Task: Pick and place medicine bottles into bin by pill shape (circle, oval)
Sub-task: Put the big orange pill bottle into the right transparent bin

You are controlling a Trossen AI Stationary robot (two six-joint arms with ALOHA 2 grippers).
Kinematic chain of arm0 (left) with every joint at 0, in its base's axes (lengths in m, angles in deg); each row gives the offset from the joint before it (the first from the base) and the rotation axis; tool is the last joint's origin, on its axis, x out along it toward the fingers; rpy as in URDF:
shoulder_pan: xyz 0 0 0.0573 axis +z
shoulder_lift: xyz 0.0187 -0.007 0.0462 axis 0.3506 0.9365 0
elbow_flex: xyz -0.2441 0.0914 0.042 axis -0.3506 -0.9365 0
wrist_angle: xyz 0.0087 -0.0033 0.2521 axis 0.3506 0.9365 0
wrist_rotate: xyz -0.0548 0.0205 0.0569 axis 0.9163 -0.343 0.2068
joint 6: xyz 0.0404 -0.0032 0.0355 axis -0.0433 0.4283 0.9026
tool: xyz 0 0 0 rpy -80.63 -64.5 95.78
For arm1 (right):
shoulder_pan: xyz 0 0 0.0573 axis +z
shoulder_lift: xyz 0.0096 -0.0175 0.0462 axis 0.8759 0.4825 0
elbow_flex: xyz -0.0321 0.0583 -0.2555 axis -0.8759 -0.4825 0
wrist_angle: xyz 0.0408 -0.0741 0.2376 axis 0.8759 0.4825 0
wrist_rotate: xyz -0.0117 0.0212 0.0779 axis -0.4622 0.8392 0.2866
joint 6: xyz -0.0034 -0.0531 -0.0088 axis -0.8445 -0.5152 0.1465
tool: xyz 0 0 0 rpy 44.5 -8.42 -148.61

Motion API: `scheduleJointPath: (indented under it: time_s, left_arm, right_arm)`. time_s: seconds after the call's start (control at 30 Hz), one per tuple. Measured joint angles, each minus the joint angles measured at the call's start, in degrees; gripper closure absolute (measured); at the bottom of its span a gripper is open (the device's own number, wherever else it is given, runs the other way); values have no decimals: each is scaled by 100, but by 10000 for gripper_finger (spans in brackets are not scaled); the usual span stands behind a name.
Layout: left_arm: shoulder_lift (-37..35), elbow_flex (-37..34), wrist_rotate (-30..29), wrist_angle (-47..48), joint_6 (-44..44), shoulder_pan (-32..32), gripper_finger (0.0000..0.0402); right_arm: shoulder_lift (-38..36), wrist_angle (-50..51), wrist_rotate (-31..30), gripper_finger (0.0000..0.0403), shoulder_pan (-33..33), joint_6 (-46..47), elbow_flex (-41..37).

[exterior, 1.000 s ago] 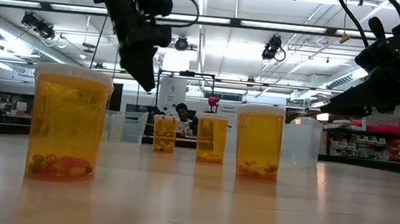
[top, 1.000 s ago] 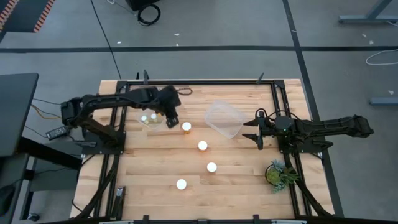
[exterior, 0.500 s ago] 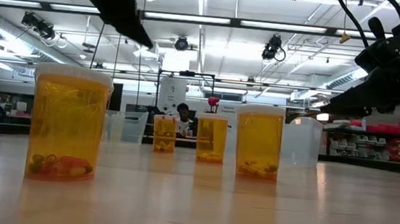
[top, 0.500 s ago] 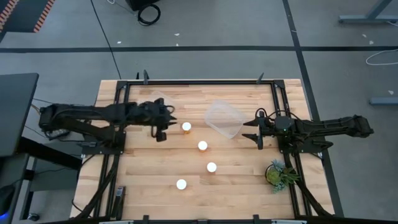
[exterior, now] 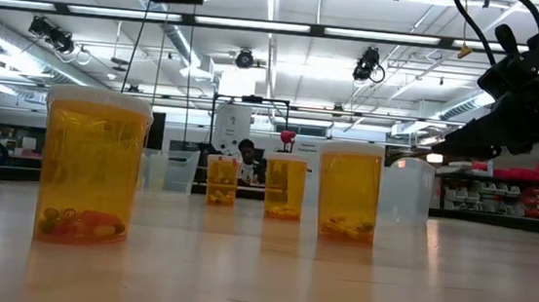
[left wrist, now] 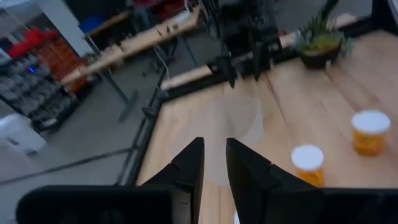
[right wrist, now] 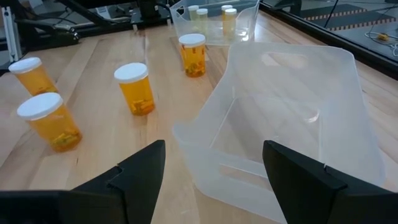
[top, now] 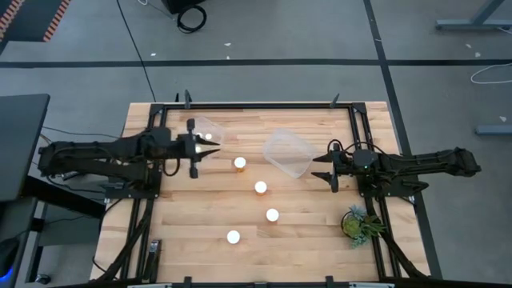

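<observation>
Four orange pill bottles with white caps stand upright on the wooden table [top: 240, 256]: one [top: 239, 162], one [top: 260, 187], one [top: 272, 214] and one [top: 233, 237]. More bottles [right wrist: 227, 14] stand in a clear bin [top: 206, 128] at the far left. A second clear bin [top: 288, 152] sits tilted at mid-table. My left gripper [top: 210, 152] hovers beside the left bin, empty, with only a narrow gap between its fingers [left wrist: 214, 146]. My right gripper [top: 320, 168] is open and empty, just right of the tilted bin [right wrist: 292, 118].
A green potted plant [top: 358, 224] stands at the table's near right. Black frame rails [top: 240, 105] run along the table's far, left and right sides. The low view shows the four bottles in a row, the nearest [exterior: 92, 165] at its left.
My left arm has drawn back toward the table's left edge and risen. Its gripper has tipped from pointing down beside the left bin to about level, and has left the low view's middle. The bottles and bins have stayed put.
</observation>
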Motion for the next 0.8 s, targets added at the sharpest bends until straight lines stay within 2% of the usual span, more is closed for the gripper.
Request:
scheduleJointPath:
  time_s: [0.1, 0.2, 0.37, 0.5, 0.6, 0.7, 0.8]
  left_arm:
    - [-140, -5, 55, -126, 3, 0, 325]
    - [-224, -16, 377, -185, -37, 0, 328]
    - [-244, -652, 807, -577, -338, -11, 330]
    - [-422, -1223, 806, -860, -481, -11, 331]
    - [-815, -1550, 808, -1060, -498, -9, 331]
    - [-1337, -1831, 810, -1096, -573, -9, 331]
    - [-1864, -2070, 809, -1108, -754, -9, 331]
  right_arm:
    - [2, 3, -2, 127, 0, 0, 0]
    - [2, 3, -1, 127, 0, 0, 0]
    - [2, -47, -14, 127, 0, 1, 0]
    - [13, -1127, -2, 127, 0, 908, 0]
    - [9, -1887, 52, 127, 0, 1385, 4]
    - [29, -2019, 374, 127, 0, 1398, 4]
    - [164, -2141, 422, 127, 2, 1635, 3]
